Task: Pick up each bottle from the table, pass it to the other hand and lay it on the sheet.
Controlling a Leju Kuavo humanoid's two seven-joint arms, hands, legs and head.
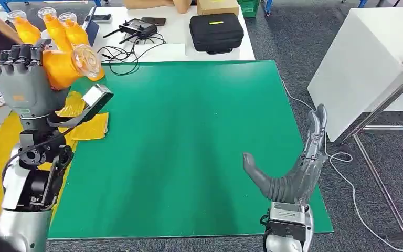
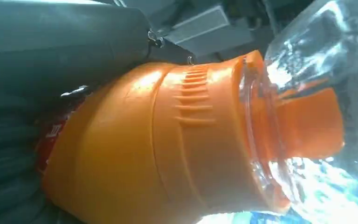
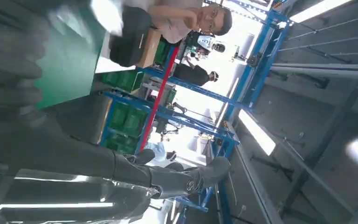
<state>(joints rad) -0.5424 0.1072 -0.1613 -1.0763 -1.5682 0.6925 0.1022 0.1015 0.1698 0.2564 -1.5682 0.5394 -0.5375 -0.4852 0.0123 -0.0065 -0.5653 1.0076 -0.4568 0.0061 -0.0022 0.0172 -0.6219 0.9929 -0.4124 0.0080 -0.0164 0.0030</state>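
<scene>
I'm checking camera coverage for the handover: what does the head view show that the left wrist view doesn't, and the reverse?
Head view alone: the green sheet, the right hand open with its thumb spread inward over the sheet, three more orange bottles standing at the far left, and a black case on the white table.
Left wrist view alone: close detail of the held bottle's ribbed shoulder, and its orange spout under a clear cap.
Both: the left hand gripping that orange bottle.
</scene>
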